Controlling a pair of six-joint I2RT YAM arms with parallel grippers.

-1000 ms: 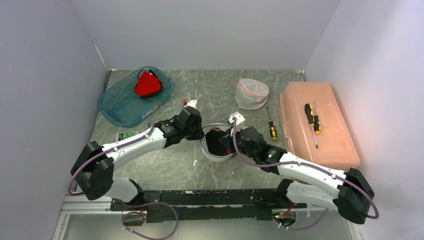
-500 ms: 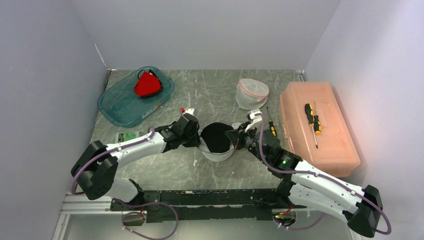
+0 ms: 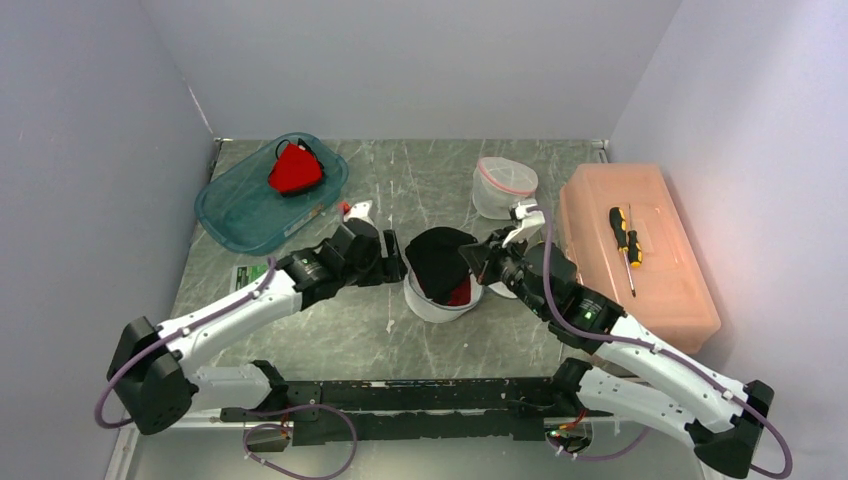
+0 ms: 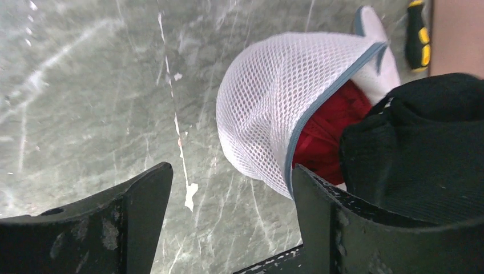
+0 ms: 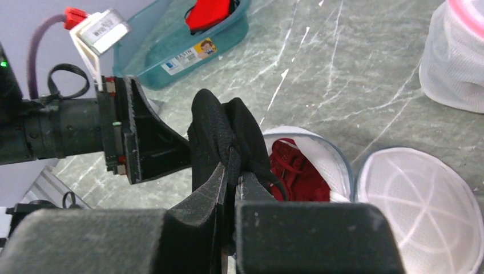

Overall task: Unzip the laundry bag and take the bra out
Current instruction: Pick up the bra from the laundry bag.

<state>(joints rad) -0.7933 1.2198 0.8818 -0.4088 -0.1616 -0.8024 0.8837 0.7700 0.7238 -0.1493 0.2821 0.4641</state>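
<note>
We've just lifted the black bra (image 5: pixel 220 134) from the unzipped bag (image 4: pixel 257 103), right gripper (image 5: pixel 231 171) clamped on it, left gripper (image 4: pixel 228 188) with fingers (image 4: pixel 142 200) apart.

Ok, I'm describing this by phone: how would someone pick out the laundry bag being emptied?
On the grey marbled table, look at the very middle. The round white mesh laundry bag gapes open with grey trim and red fabric inside; the mesh bag farther back has pink trim.

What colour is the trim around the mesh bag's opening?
Grey-blue trim, clearest in the left wrist view.
</note>
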